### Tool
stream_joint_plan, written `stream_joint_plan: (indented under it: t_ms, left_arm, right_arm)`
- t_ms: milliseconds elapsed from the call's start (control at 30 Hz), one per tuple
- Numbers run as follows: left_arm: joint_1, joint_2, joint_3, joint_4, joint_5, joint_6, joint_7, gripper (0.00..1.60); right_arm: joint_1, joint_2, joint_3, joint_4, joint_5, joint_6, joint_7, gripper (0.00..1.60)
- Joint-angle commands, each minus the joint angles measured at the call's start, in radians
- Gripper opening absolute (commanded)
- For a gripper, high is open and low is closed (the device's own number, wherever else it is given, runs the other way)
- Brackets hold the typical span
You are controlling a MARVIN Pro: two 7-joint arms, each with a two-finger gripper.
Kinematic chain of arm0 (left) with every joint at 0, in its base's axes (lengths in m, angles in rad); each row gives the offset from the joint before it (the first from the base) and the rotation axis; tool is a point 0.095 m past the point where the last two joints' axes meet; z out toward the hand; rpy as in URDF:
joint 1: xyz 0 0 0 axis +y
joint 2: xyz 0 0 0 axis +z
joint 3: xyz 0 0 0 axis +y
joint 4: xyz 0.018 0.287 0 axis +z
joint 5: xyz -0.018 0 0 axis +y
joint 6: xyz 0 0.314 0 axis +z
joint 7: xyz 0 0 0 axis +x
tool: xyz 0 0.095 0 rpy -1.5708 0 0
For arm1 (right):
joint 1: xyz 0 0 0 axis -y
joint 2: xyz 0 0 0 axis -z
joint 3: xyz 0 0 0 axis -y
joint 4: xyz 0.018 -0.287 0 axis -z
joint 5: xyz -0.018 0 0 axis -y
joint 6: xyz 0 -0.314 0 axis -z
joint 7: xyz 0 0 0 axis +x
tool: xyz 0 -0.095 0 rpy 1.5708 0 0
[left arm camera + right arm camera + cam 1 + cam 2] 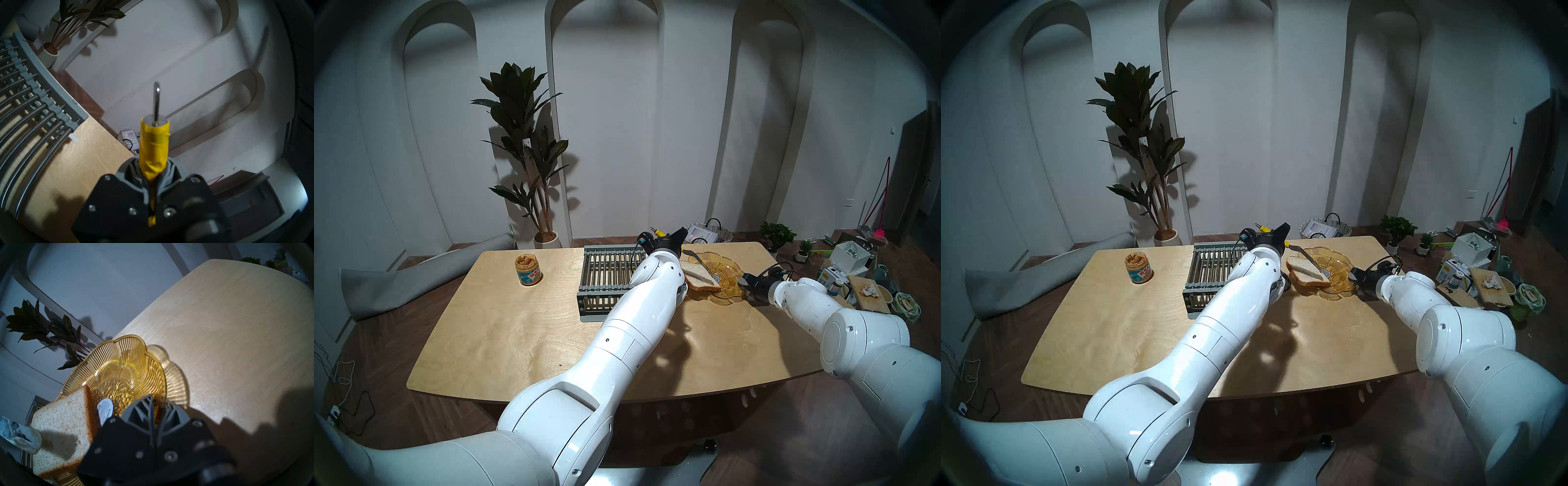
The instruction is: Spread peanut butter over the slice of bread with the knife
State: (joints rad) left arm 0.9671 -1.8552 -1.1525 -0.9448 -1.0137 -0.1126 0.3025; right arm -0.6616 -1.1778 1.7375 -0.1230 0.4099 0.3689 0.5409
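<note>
Both your grippers are clamped: the left gripper [151,195] pinches the knife [153,146], the right gripper [153,405] the amber dish [125,361] rim. Just left of your right gripper lies the slice of bread [62,422], the blade over it; the peanut butter [527,270] jar sits far left.

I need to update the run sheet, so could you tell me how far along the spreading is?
Done: the left gripper is shut on the knife; the right gripper pinches the dish rim. In hand: the blade hangs over the bread, tip smeared pale. Left: the bread's face shows no spread yet; the jar stands far off.
</note>
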Motion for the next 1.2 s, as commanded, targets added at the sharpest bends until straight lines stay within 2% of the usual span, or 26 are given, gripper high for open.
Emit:
stream_joint_plan:
  t_ms: [0,467,833,1167]
  left_arm:
    - [-0.073,-0.024,-0.005,0.040,-0.002,-0.030,-0.049,0.00]
    - [-0.100,-0.033,-0.002,0.127,0.001,-0.079,-0.092,0.00]
    - [-0.128,-0.043,-0.013,0.247,-0.005,-0.117,-0.150,0.00]
    - [-0.125,-0.030,-0.036,0.268,-0.016,-0.128,-0.185,0.00]
  right_arm:
    - [-0.002,0.008,-0.001,0.002,-0.001,0.002,0.007,0.00]
    - [-0.006,0.017,0.005,0.006,0.002,0.001,0.014,0.00]
    - [-0.010,0.020,0.023,0.013,0.014,0.013,0.010,0.00]
    - [-0.016,0.022,0.031,0.016,0.021,0.009,-0.003,0.00]
